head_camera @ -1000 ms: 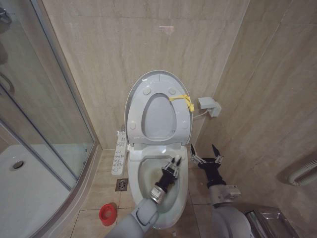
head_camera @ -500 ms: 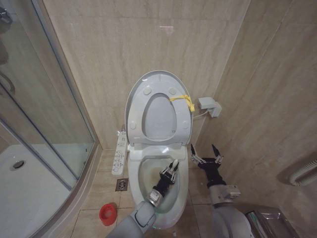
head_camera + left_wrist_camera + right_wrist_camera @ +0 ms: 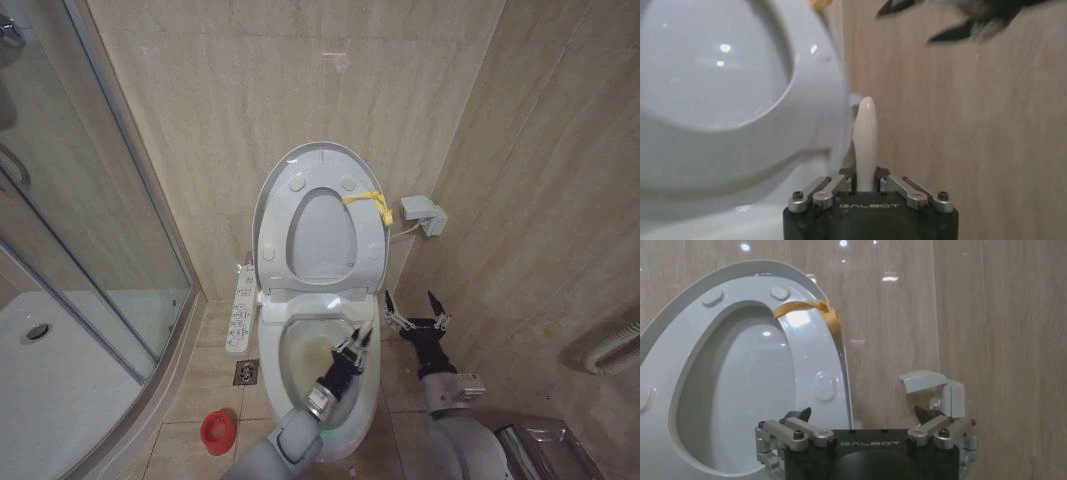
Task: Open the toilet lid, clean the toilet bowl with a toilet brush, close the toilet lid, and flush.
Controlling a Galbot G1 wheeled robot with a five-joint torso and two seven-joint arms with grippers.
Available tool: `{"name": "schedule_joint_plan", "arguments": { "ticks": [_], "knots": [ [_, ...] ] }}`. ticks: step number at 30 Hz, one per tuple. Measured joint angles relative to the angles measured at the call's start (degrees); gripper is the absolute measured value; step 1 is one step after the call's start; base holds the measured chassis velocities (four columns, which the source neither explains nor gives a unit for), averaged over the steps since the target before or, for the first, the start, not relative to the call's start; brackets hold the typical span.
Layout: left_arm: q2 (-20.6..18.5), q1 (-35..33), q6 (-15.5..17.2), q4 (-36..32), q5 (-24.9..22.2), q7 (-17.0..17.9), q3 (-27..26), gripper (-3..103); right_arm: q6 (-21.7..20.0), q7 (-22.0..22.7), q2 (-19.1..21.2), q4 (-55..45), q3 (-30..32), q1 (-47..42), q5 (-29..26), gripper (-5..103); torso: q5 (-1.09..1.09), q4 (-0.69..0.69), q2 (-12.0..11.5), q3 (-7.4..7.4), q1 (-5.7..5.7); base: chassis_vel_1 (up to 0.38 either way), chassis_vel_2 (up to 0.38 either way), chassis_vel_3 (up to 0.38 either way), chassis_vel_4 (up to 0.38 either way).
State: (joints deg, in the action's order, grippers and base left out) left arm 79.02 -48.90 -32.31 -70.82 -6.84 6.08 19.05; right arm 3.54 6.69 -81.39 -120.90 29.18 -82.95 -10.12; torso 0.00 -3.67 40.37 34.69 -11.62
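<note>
The toilet lid (image 3: 322,156) stands upright against the wall, and the seat ring (image 3: 277,235) with its yellow strap is raised against it. Below lies the toilet bowl (image 3: 300,365), stained brownish-yellow inside. My left gripper (image 3: 354,347) hangs over the bowl's right side, shut on the toilet brush; the white handle (image 3: 865,135) sticks out past the fingers and the bristle head is hidden. To the right of the toilet, my right gripper (image 3: 417,310) is held open and empty, facing the raised lid (image 3: 740,271).
A red holder cup (image 3: 216,432) stands on the floor left of the toilet, near a floor drain (image 3: 246,372). The glass shower wall (image 3: 90,240) and white tray (image 3: 50,375) close the left side. A control panel (image 3: 241,308), white wall box (image 3: 422,213) and metal bin (image 3: 545,447) flank the toilet.
My left gripper has shifted with the brush toward the bowl's right side and slightly nearer to me. The right arm has stayed still.
</note>
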Motion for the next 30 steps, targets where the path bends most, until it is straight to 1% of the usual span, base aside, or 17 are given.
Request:
{"name": "schedule_joint_plan", "arguments": {
  "ticks": [2, 4, 6, 8, 9, 10, 13, 14, 17, 18, 20, 22, 23, 25, 27, 30],
  "knots": [
    [0.0, 0.7, -0.1, 1.4, 0.2, 0.0, -0.8, 18, 0.0, 0.0, 0.0, 0.0, 0.0, 0.0, 0.0, 100, 0.00, 0.00, 0.0, 0.00, 0.00, 0.000, 0.000, 0.000, 0.000],
    [0.1, 0.9, -0.1, 1.4, 0.2, 0.1, -1.1, 18, 0.0, 0.0, 0.0, 0.0, 0.0, 0.0, 0.0, 100, 0.00, 0.00, 0.0, 0.00, 0.00, 0.000, 0.000, 0.000, 0.000],
    [0.1, 1.0, 0.1, 0.0, -0.2, 0.2, -1.0, 18, 0.0, 0.0, 0.0, 0.0, 0.0, 0.0, 0.0, 100, 0.00, 0.00, 0.0, 0.01, -0.01, 0.000, 0.000, 0.000, 0.000],
    [0.1, 0.9, 0.3, -2.9, -0.8, 0.2, -0.2, 18, 0.0, 0.0, 0.0, 0.0, 0.0, 0.0, 0.0, 100, 0.00, -0.02, 0.0, 0.00, 0.00, 0.000, 0.000, 0.000, 0.000],
    [0.1, 0.9, 0.3, -2.9, -0.8, 0.2, -0.2, 18, 0.0, 0.0, 0.0, 0.0, 0.0, 0.0, 0.0, 100, 0.00, -0.02, 0.0, 0.00, 0.00, 0.000, 0.000, 0.000, 0.000],
    [0.1, 0.5, 0.6, -5.0, -1.4, 0.1, 0.5, 18, 0.0, 0.0, 0.0, 0.0, 0.0, 0.0, 0.0, 100, 0.00, -0.02, 0.0, 0.00, 0.00, 0.000, 0.000, 0.000, 0.000],
    [0.0, 0.3, 0.5, -5.9, -2.1, -0.5, 1.1, 18, 0.0, 0.0, 0.0, 0.0, 0.0, 0.0, 0.0, 100, 0.00, 0.00, 0.0, 0.00, 0.00, 0.000, 0.000, 0.000, 0.000],
    [0.1, 0.1, 0.4, -5.7, -2.2, -0.9, 1.3, 18, 0.0, 0.0, 0.0, 0.0, 0.0, 0.0, 0.0, 100, 0.01, 0.00, 0.0, 0.00, 0.00, 0.000, 0.000, 0.000, 0.000],
    [0.4, 0.2, -1.0, -0.3, -1.5, -1.6, 0.7, 18, 0.0, 0.0, 0.0, 0.0, 0.0, 0.0, 0.0, 100, 0.00, 0.01, 0.0, 0.00, 0.00, 0.000, 0.000, 0.000, 0.000],
    [0.4, 0.2, -1.0, -0.3, -1.5, -1.6, 0.7, 18, 0.0, 0.0, 0.0, 0.0, 0.0, 0.0, 0.0, 100, 0.00, 0.01, 0.0, 0.00, 0.00, 0.000, 0.000, 0.000, 0.000],
    [0.5, 0.4, -0.8, 2.3, 0.9, -0.6, -0.9, 18, 0.0, 0.0, 0.0, 0.0, 0.0, 0.0, 0.0, 100, 0.00, 0.00, 0.0, 0.00, 0.00, 0.000, 0.000, 0.000, 0.000],
    [0.4, 0.5, 0.0, 2.9, 2.7, 0.9, -1.9, 18, 0.0, 0.0, 0.0, 0.0, 0.0, 0.0, 0.0, 100, 0.01, 0.00, 0.0, 0.00, 0.00, 0.000, 0.000, 0.000, 0.000],
    [0.4, 0.5, 0.0, 2.9, 2.7, 0.9, -1.9, 18, 0.0, 0.0, 0.0, 0.0, 0.0, 0.0, 0.0, 100, 0.01, 0.00, 0.0, 0.00, 0.00, 0.000, 0.000, 0.000, 0.000],
    [0.1, 0.6, 0.9, 1.4, 2.9, 1.8, -2.1, 18, 0.0, 0.0, 0.0, 0.0, 0.0, 0.0, 0.0, 100, 0.01, 0.00, 0.0, 0.00, 0.00, 0.000, 0.000, 0.000, 0.000],
    [0.1, 0.6, 1.0, 0.1, 2.4, 1.8, -2.0, 18, 0.0, 0.0, 0.0, 0.0, 0.0, 0.0, 0.0, 100, 0.01, -0.01, 0.0, 0.00, 0.00, 0.000, 0.000, 0.000, 0.000],
    [0.4, 0.2, 0.7, -4.0, -0.1, 1.4, -0.5, 18, 0.0, 0.0, 0.0, 0.0, 0.0, 0.0, 0.0, 100, 0.01, -0.02, 0.0, 0.00, -0.01, 0.000, 0.000, 0.000, 0.000]
  ]
}}
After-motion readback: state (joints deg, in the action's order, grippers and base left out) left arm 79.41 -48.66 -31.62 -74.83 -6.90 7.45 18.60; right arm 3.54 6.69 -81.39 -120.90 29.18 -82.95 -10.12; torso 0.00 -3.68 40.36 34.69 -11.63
